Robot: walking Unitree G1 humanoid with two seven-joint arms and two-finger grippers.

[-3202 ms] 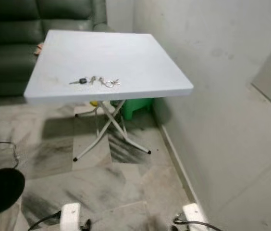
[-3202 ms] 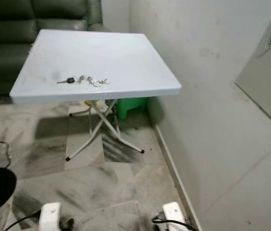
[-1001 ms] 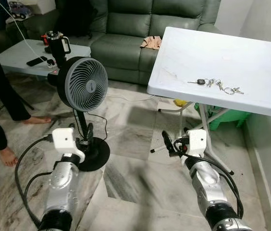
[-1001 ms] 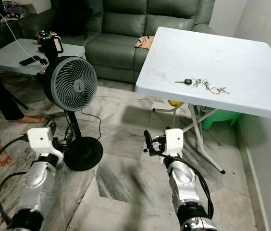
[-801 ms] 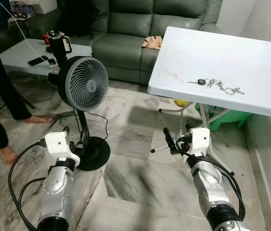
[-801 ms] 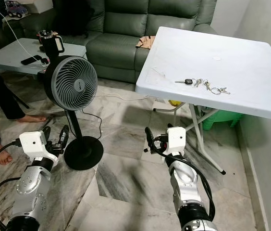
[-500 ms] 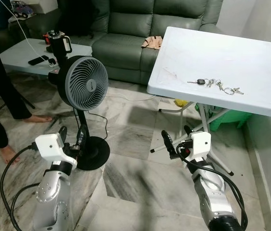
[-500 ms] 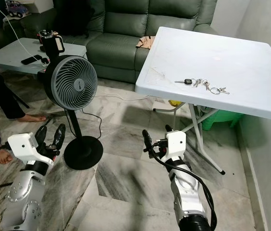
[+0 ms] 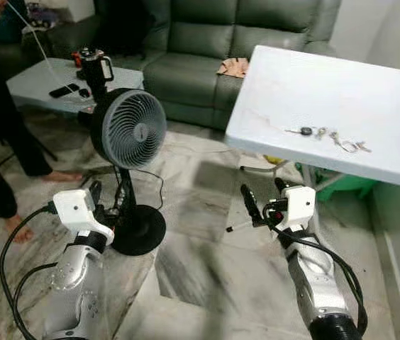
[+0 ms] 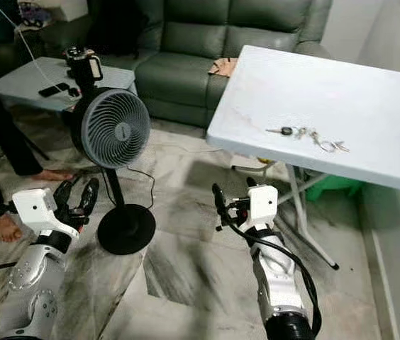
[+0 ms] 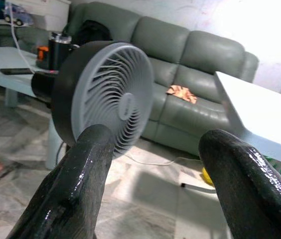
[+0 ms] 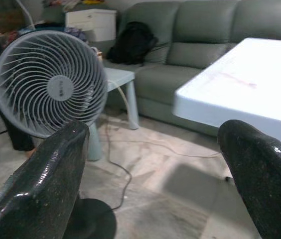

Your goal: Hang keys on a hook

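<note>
While both arms are raised high over the marble floor (image 9: 207, 269), the keys (image 9: 331, 136) lie untouched on the white folding table (image 9: 306, 85) at the right, close to its near edge and well apart from either gripper. The left gripper (image 10: 76, 195) hangs at the near left, just beside the grey standing fan (image 9: 132, 131), its two black fingers (image 11: 80, 174) spread with nothing between them. The right gripper (image 9: 260, 202) sits near the table's near-left corner, slightly above the height of its top, its fingers (image 12: 51, 164) likewise parted and empty. Behind the fan a low table (image 10: 23, 81) carries a black jug (image 10: 81, 64), with a green sofa (image 9: 207, 35) beyond. A person's legs (image 9: 1, 142) stand at the far left
</note>
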